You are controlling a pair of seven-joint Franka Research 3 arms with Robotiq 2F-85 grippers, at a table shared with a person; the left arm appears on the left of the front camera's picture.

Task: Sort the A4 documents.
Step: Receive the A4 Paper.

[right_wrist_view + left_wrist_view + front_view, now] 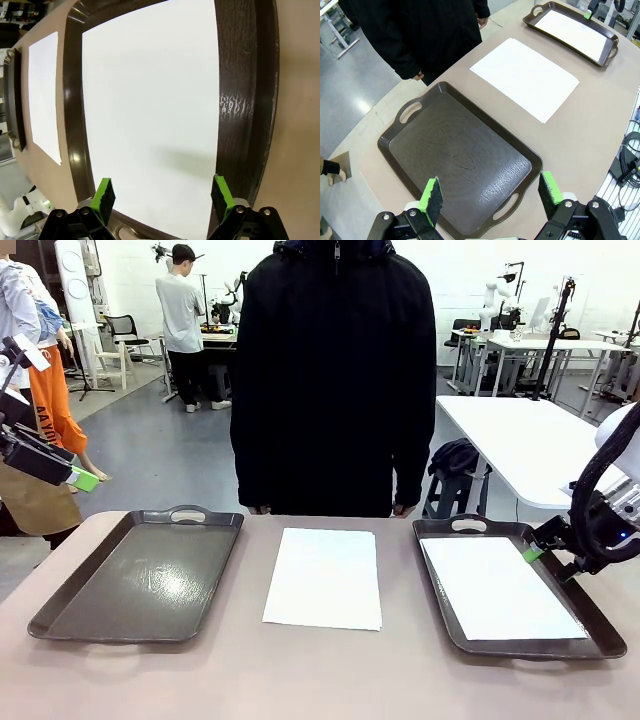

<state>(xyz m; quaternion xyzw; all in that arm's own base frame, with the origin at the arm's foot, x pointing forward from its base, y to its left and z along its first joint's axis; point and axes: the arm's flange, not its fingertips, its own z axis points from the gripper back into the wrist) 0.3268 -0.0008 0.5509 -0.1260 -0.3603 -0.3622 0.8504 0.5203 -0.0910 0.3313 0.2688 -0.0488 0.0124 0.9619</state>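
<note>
On the table [320, 680], a bare left tray [140, 575] and a right tray [600, 640] holding one sheet [500, 585] are set either side of a small stack of loose sheets [325, 575]. The left gripper [491, 190] and right gripper [162, 192] are spread wide, empty. The top loose sheet is best lifted by one edge, uncreased.

White A4 documents [322, 577], dark brown trays [137, 576], beige table [320, 680], green-padded fingers [431, 199]

A dark brown left tray [140, 575] and a matching right tray [436, 585] lie well apart on the beige bench [320, 680]. A person [335, 380] in a black coat stands at its far edge. Behind are a white table [520, 440] and possibly a dark bag [455, 458].
</note>
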